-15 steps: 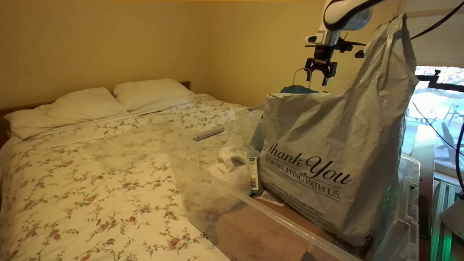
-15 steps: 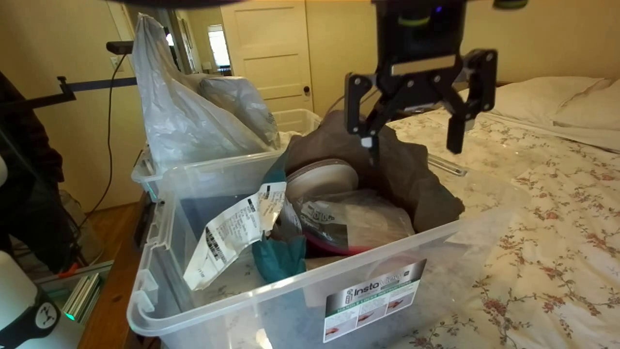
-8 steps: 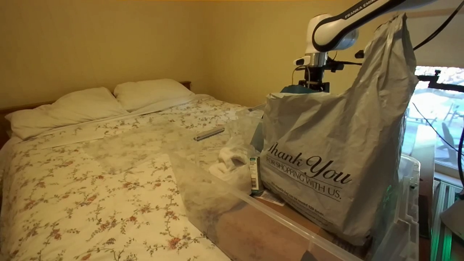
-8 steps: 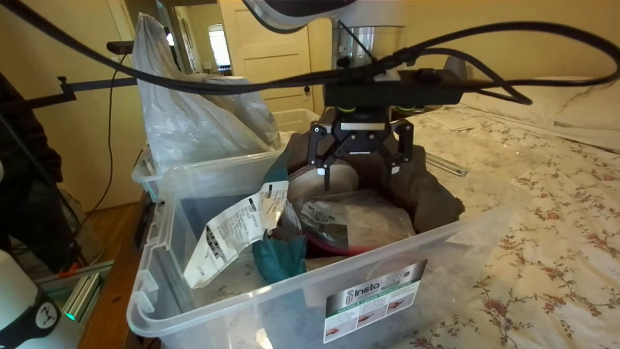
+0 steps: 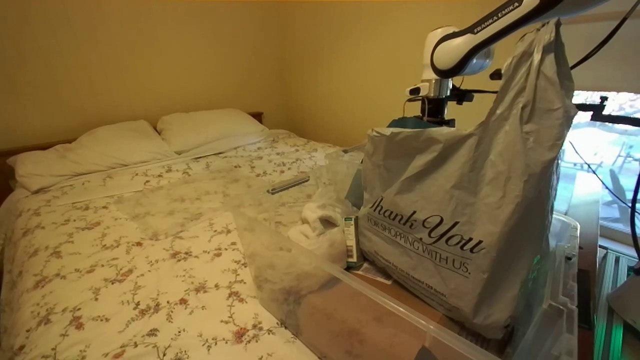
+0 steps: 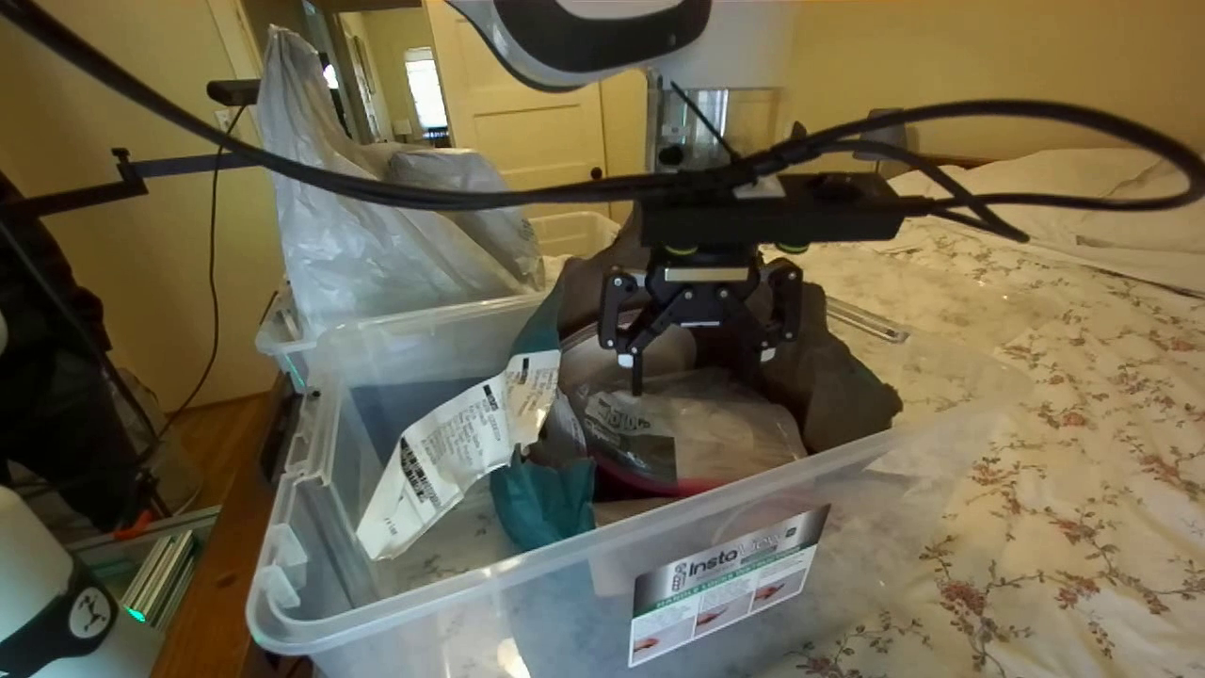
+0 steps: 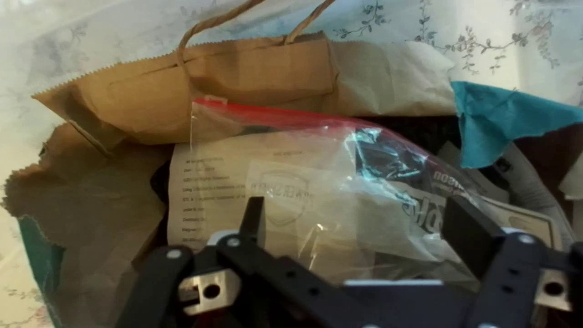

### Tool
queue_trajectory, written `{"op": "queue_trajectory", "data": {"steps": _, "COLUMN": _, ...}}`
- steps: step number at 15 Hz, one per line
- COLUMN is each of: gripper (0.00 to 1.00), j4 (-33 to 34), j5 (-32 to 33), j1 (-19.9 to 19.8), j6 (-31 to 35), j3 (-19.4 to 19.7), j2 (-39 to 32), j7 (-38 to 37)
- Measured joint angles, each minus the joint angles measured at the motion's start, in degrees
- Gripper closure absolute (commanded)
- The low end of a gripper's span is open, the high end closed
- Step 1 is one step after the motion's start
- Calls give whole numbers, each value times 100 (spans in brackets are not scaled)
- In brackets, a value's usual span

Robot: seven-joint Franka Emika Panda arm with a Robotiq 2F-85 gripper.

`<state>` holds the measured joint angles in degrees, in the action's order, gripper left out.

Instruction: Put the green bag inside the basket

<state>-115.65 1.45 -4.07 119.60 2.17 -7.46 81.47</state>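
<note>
My gripper, spread and empty, over the zip pouch in the green bag, itself inside the clear bin — closing here, I could catch only plastic, since the jaws aim at the pouch, not the bag's wall.

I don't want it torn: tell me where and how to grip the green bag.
Take the green bag by its twisted handle, just past the folded rim, probably from above; the open gripper hangs at the bag's mouth, pointing down. Both handle cords extend past that rim and slant across the jaws' closing direction, giving a narrow pinch; the left edge in the wrist view looks ragged.
</note>
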Motion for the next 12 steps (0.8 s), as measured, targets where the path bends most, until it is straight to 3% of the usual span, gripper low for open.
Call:
{"op": "queue_trajectory", "data": {"steps": 5, "gripper": 0, "j4": -259, "j5": 529, "j1": -142, "j6": 972, "j3": 72, "j2": -362, "j7": 1201}}
{"op": "queue_trajectory", "data": {"steps": 9, "gripper": 0, "j4": -259, "j5": 1254, "j1": -141, "j6": 2197, "j3": 173, "j2": -747, "j7": 810}}
{"op": "queue_trajectory", "data": {"steps": 12, "gripper": 0, "j4": -257, "j5": 1717, "j1": -125, "j6": 2753, "j3": 254, "j2": -935, "j7": 323}}
